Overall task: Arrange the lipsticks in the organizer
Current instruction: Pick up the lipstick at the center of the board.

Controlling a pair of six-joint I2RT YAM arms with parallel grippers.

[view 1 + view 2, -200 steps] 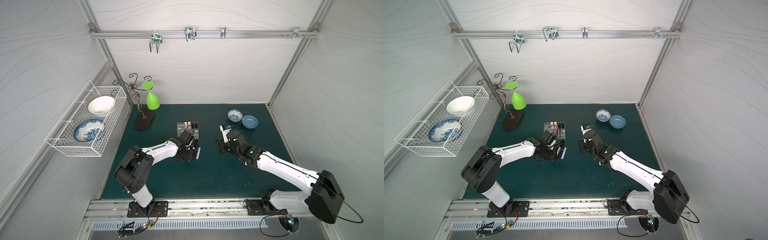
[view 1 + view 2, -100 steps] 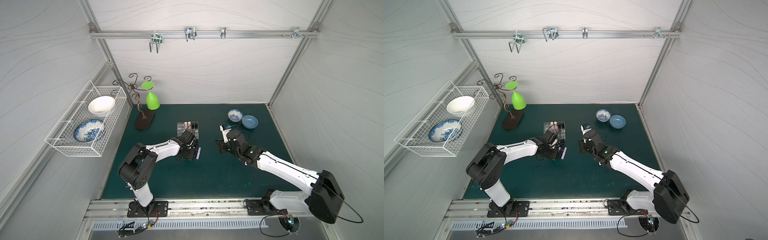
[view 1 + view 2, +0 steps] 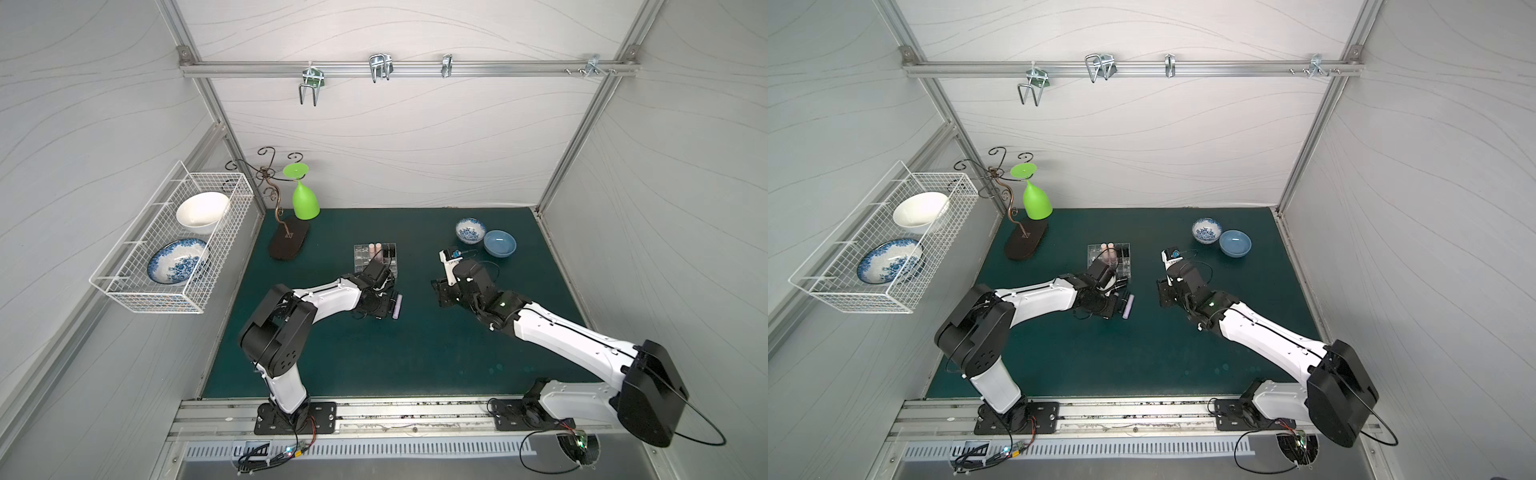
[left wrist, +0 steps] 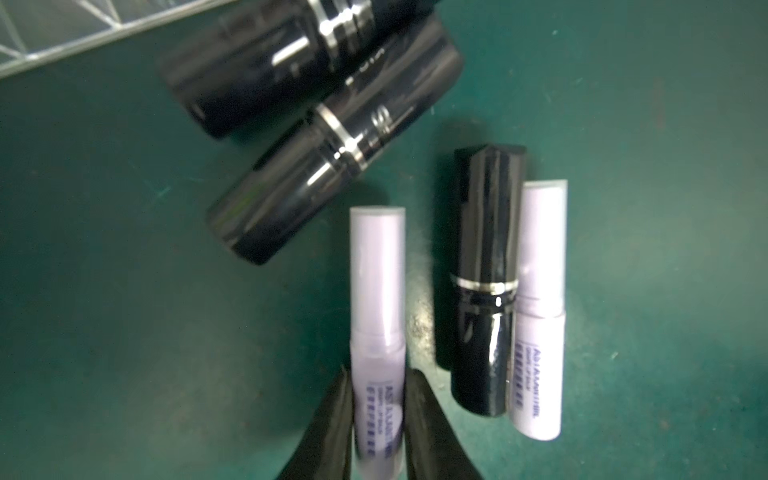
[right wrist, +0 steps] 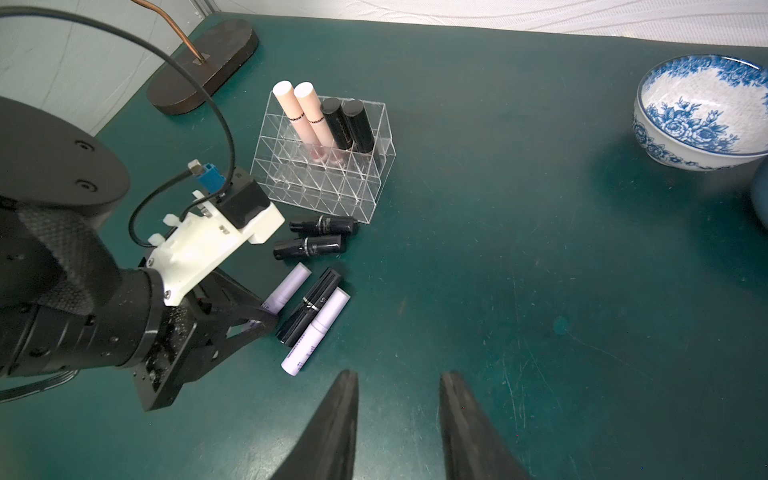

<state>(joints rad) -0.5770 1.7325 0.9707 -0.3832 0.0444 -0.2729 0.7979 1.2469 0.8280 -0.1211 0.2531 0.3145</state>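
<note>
Lilac lipstick [image 4: 377, 316] lies on the green mat [image 4: 124, 291], its labelled end now pinched by the left gripper [image 4: 379, 374], whose jaws have just narrowed onto it. A black lipstick [image 4: 486, 282] and a second lilac lipstick [image 4: 540, 316] lie touching nearby. Two more black lipsticks [image 4: 332, 166] lie by the organizer [image 5: 324, 195], which holds two pink tubes [image 5: 299, 112] and two black tubes [image 5: 353, 124]. The right gripper [image 5: 399, 376] stays put, jaws parted, empty.

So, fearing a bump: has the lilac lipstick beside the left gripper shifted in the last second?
No. In a top view the lilac lipstick keeps its spot relative to the organizer.
</note>
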